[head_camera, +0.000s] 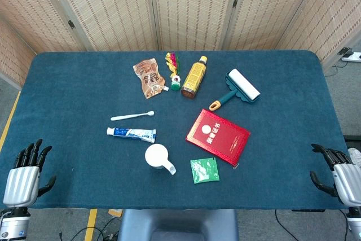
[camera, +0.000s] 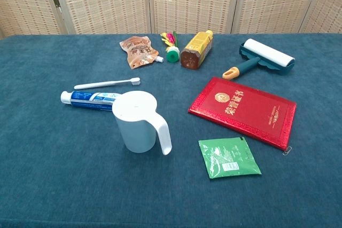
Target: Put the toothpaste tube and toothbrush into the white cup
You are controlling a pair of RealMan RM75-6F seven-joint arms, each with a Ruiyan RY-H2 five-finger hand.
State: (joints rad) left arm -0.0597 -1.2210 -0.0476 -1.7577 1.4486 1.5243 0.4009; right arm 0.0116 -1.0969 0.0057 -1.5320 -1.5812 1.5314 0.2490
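Toothbrush (head_camera: 132, 116) and toothpaste tube (head_camera: 131, 133) lie beside the white cup (head_camera: 157, 156), both hands apart.

— Where is the white cup (camera: 140, 123)?
— Standing up, handle toward us. The blue-and-white toothpaste tube (camera: 91, 99) lies just behind it.
— And the toothbrush (camera: 107, 83)?
— White, lying flat behind the tube.

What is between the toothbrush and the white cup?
The toothpaste tube lies between the toothbrush and the white cup, lying flat on the table. Both views show it.
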